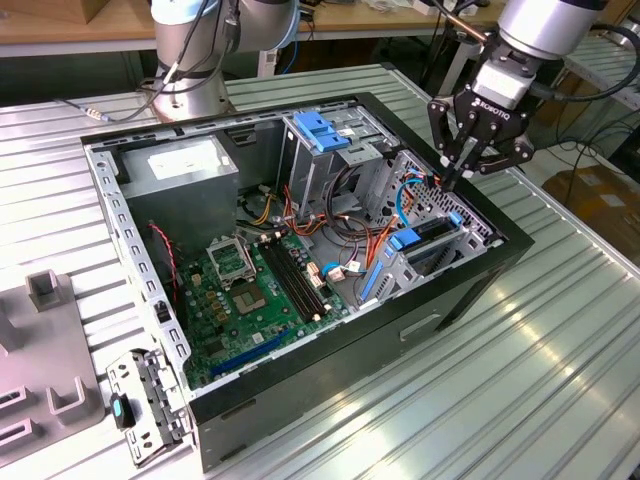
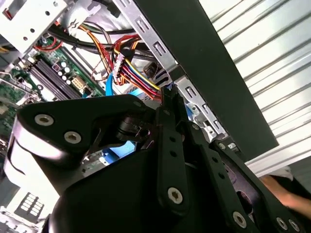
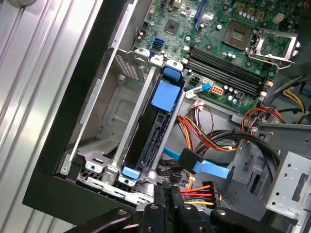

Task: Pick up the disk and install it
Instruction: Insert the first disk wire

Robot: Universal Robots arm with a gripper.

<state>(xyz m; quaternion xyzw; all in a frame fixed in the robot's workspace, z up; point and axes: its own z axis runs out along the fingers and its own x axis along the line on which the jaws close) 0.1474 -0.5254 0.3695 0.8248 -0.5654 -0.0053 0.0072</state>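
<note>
The disk (image 3: 151, 130) stands on edge in the drive bay at the corner of the open computer case (image 1: 470, 290), its blue carrier (image 3: 165, 92) around it. In the exterior view the blue carrier (image 1: 408, 240) shows in the bay at the case's right end. My gripper (image 1: 450, 180) hangs just above and behind that bay, fingers together and pointing down. In both wrist views the fingertips (image 3: 167, 193) (image 2: 167, 99) sit against the plug of a bundle of red, yellow and black wires (image 3: 200, 192), beside the disk's end. The plug is pinched between them.
A grey drive cage with a blue handle (image 1: 322, 130) stands mid-case, a power supply box (image 1: 185, 165) at the far left corner, the motherboard (image 1: 250, 290) on the floor. Blue data cable (image 3: 204, 167) and loose wiring lie near the bay. Grey fixtures (image 1: 45, 290) and a bracket (image 1: 140, 400) sit left of the case.
</note>
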